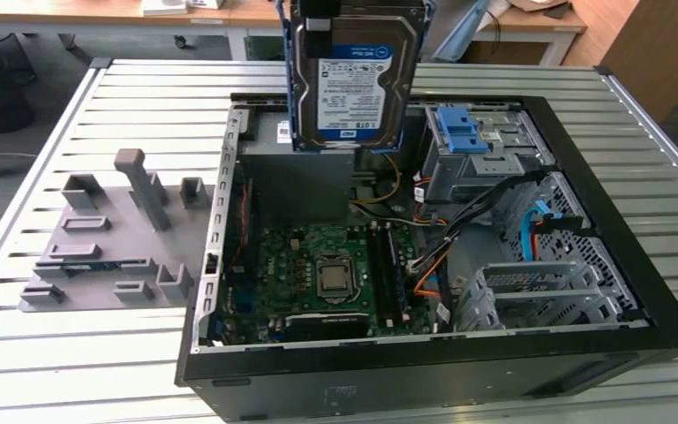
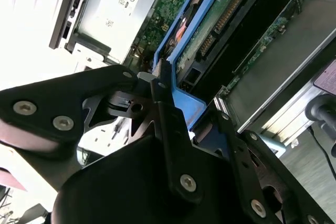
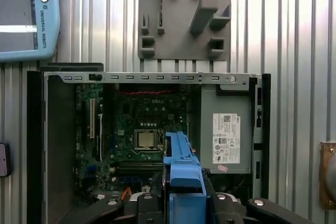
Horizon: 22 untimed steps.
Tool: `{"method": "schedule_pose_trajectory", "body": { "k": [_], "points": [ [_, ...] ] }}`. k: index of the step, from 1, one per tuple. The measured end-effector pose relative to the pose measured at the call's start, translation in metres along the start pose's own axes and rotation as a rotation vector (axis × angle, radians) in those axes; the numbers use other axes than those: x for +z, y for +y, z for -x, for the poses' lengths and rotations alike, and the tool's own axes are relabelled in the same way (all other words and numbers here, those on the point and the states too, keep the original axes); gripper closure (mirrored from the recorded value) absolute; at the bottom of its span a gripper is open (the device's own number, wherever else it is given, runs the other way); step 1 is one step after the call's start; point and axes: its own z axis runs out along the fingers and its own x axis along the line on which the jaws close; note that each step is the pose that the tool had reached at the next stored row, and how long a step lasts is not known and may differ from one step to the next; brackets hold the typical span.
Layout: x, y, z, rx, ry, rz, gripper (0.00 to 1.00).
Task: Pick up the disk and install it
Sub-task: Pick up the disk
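Currently, the scene holds one disk (image 1: 351, 84), one open computer case (image 1: 433, 371), one grey fixture plate (image 1: 92, 265) and one teach pendant (image 3: 26, 19), the last three carried by one slatted tabletop (image 1: 80, 371).

Inside the case there are one motherboard (image 1: 315, 274), one power-supply box (image 3: 226, 129) and one blue latch (image 1: 463, 132) on the drive cage.

The disk hangs upright above the case, over the power-supply end, with its label turned toward the exterior camera. Its lower edge touches nothing in the case.

In the second wrist view, the end effector (image 2: 184, 103) is closed on the disk's (image 2: 210, 30) blue carrier frame, one finger on each side.

The wrist points straight down into the case.

The fixture plate lies just beside the case's open side wall. The pendant lies just outside the case.
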Motion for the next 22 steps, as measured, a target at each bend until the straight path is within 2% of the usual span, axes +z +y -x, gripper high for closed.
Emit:
{"method": "schedule_pose_trajectory", "body": {
  "k": [18,22],
  "points": [
    [0.0000,-0.0440,-0.0016,0.000,0.0000,0.0000,0.64],
    [-0.0001,-0.0510,-0.0016,0.000,0.0000,0.0000,0.64]
  ]
}}
